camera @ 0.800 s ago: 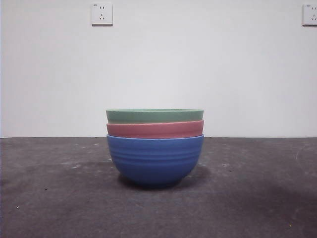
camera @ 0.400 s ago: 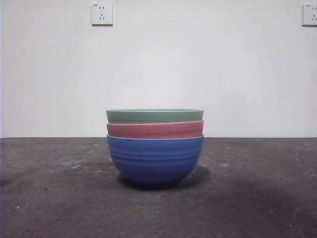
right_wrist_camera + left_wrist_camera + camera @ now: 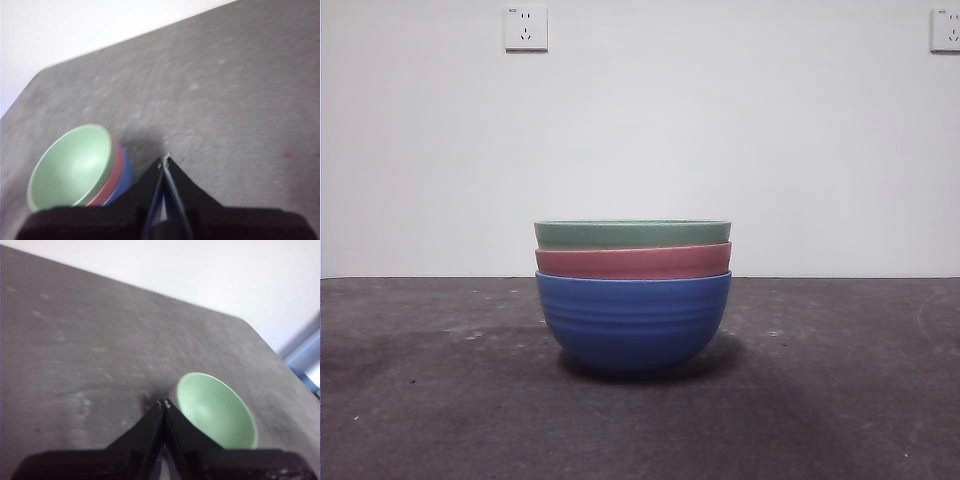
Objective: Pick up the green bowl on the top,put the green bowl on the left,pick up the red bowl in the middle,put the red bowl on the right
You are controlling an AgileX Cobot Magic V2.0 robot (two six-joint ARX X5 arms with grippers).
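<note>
Green bowl (image 3: 632,234), round, matte and sage-coloured, sits nested on top of the stack at the middle of the dark grey table (image 3: 840,400). Beneath it the round matte pinkish-red bowl (image 3: 632,261) rests inside a round blue ridged bowl (image 3: 633,322). Nothing of the task looks done: both bowls are yet to be lifted and set down, green to the left, red to the right. The left gripper (image 3: 164,402) hangs above the table beside the stack, jaws pressed together, holding nothing. The right gripper (image 3: 165,160) hangs on the stack's other side, likewise closed to a point and empty, touching no bowl.
</note>
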